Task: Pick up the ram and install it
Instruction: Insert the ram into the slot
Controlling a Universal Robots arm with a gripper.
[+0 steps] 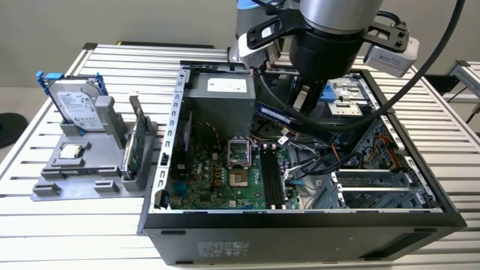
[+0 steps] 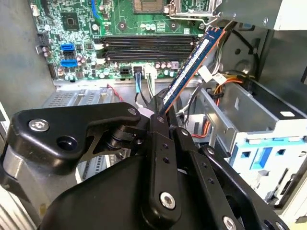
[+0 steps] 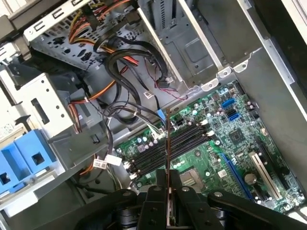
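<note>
The ram (image 2: pixel 192 67), a slim blue-labelled stick, is clamped at one end by the closed hand (image 2: pixel 160 119). In the exterior view it hangs just above centre, tilted over the motherboard's (image 1: pixel 217 180) black memory slots (image 2: pixel 144 47) inside the open computer case (image 1: pixel 168 140).

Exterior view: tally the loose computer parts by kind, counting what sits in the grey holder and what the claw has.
hard drive: 1
processor chip: 1
ram stick: 1, gripped by the claw
expansion card: 1, upright in the grey holder
Total: 4
</note>
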